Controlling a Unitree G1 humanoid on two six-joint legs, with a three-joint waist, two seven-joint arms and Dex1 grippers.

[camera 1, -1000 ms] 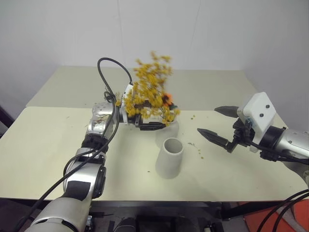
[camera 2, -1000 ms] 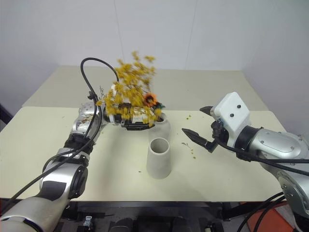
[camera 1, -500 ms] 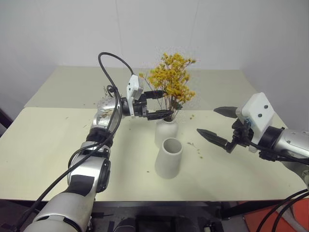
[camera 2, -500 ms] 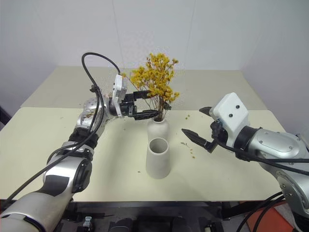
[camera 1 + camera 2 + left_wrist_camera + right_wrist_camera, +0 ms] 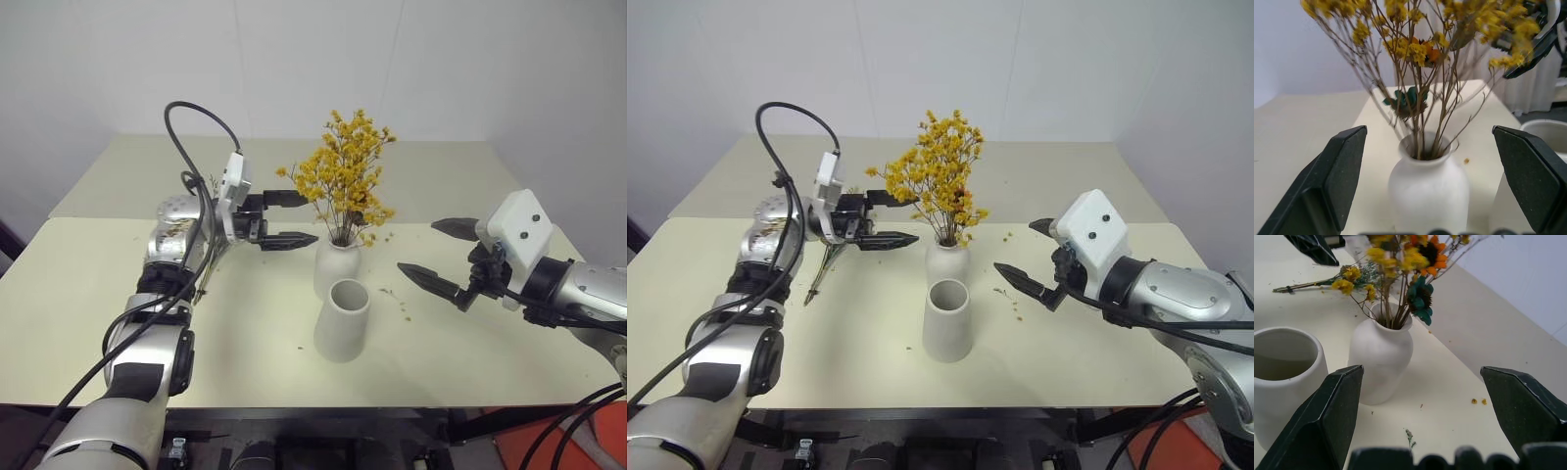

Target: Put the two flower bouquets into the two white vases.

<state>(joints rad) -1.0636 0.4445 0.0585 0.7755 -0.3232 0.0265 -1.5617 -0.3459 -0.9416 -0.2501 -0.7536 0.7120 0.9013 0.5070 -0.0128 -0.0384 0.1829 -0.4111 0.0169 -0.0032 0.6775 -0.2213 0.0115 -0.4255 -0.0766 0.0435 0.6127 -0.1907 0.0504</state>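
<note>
Left eye view shows the yellow bouquet [image 5: 346, 176] standing upright with its stems down in the narrow neck of the short rounded vase [image 5: 336, 267], which sits on the cream surface [image 5: 88, 313] near its middle. Just in front of that vase stands the taller tapered vase [image 5: 343, 320], its wide mouth holding nothing. The left hand [image 5: 291, 218] hangs level just beside the blossoms on the robot's left, its two black fingers spread wide and gripping nothing. In the left wrist view the short vase sits between those parted fingers [image 5: 1336, 176], apart from both. The second bouquet [image 5: 828, 262] lies flat on the surface below the left hand, well to the left of the vases; its details are hard to make out. The right hand [image 5: 443, 256] hovers to the right of the vases, fingers also spread and empty. Small yellow crumbs [image 5: 405, 311] are scattered on the surface between the tall vase and the right hand
</note>
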